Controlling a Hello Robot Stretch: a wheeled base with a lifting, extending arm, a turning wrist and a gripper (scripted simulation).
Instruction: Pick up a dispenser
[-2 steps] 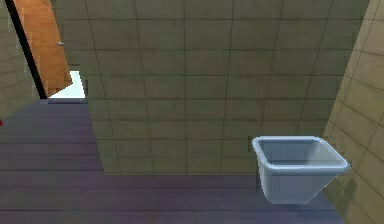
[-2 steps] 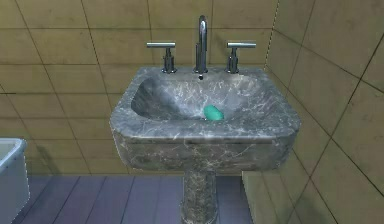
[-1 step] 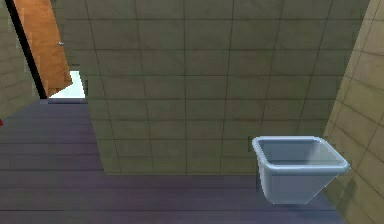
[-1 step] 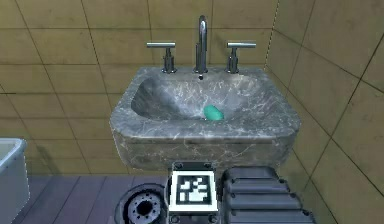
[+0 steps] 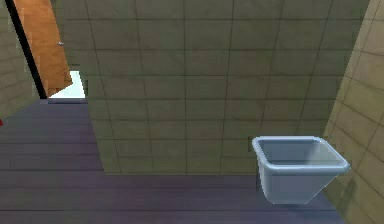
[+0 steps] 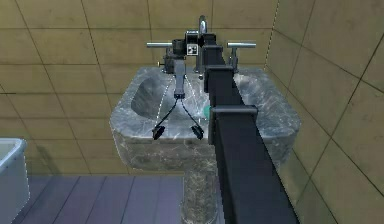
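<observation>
Marbled sink (image 6: 133, 150) — one; end effector (image 6: 178, 131) — one

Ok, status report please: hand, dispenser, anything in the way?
Hand at the sink, open and empty. Small pale green thing beside arm, maybe the dispenser. Faucet close behind.

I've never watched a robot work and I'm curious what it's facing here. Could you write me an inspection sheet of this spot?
Surface: grey stone-look sink on a pedestal, with a faucet at its back.
Job's things: small pale green patch beside the arm, seen against the basin; too small to name.
Clutter: nothing seen.
Grippers: gripper at the arm's far end, seen against the basin; open and holding nothing.
Cables: nothing seen.
Surroundings: tan tiled walls, dark plank floor, orange door, pale blue bin.
</observation>
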